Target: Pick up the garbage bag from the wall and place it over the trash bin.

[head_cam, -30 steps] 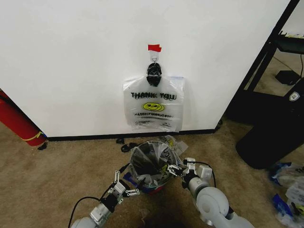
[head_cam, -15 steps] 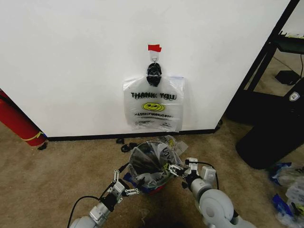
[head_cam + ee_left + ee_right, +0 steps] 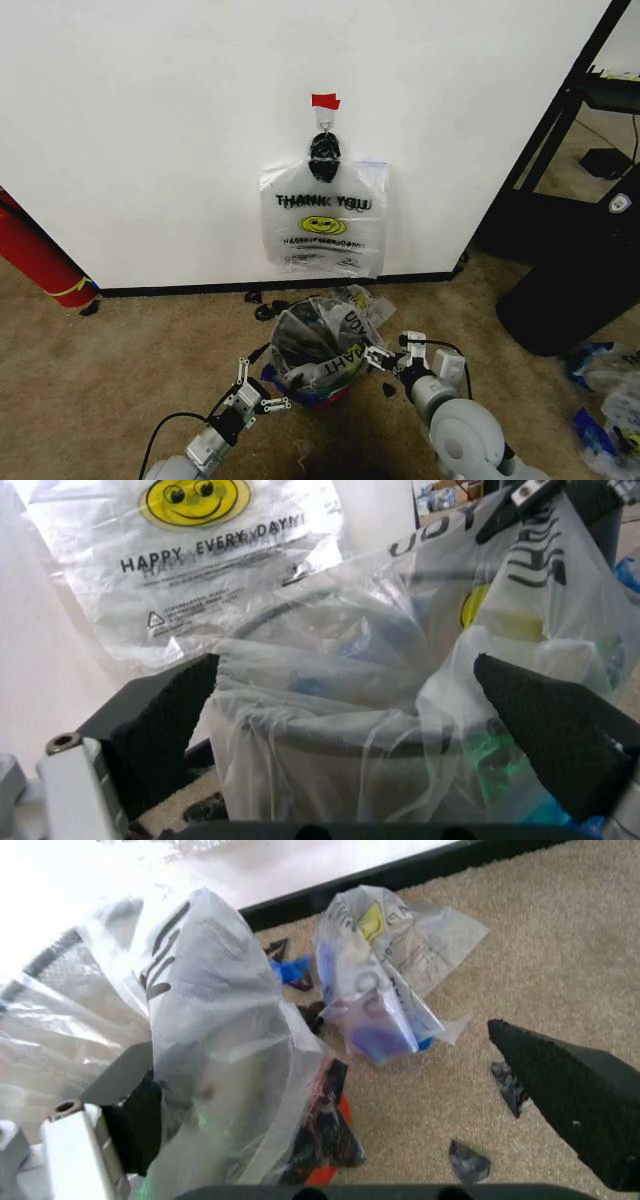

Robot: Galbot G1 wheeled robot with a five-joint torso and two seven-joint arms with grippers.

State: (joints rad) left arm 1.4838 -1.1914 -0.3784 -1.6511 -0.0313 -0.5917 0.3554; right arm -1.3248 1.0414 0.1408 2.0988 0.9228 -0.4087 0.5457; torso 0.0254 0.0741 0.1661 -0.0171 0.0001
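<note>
The garbage bag [image 3: 322, 345], thin and whitish with black lettering, is draped over the trash bin [image 3: 325, 397], whose red base shows beneath it. My left gripper [image 3: 265, 386] is open just left of the bin, its pads [image 3: 165, 720] wide apart facing the bag [image 3: 380, 705] and the dark rim [image 3: 330, 741]. My right gripper [image 3: 383, 358] is open at the bag's right edge. In the right wrist view the bag [image 3: 220, 1027] lies against one finger [image 3: 135, 1110]. On the wall [image 3: 150, 120] a similar smiley bag [image 3: 325, 225] hangs from a hook under red tape [image 3: 325, 101].
A crumpled bag [image 3: 385, 990] and dark scraps lie on the carpet behind the bin by the black baseboard [image 3: 180, 290]. A red cylinder [image 3: 35, 255] leans at the left. A black rack and black bulky object [image 3: 565, 290] stand at the right, with more bags [image 3: 605, 400].
My right gripper has drawn back to the right and higher, away from the bin. The bag's right side now hangs lower with its lettering showing. The left gripper has hardly moved.
</note>
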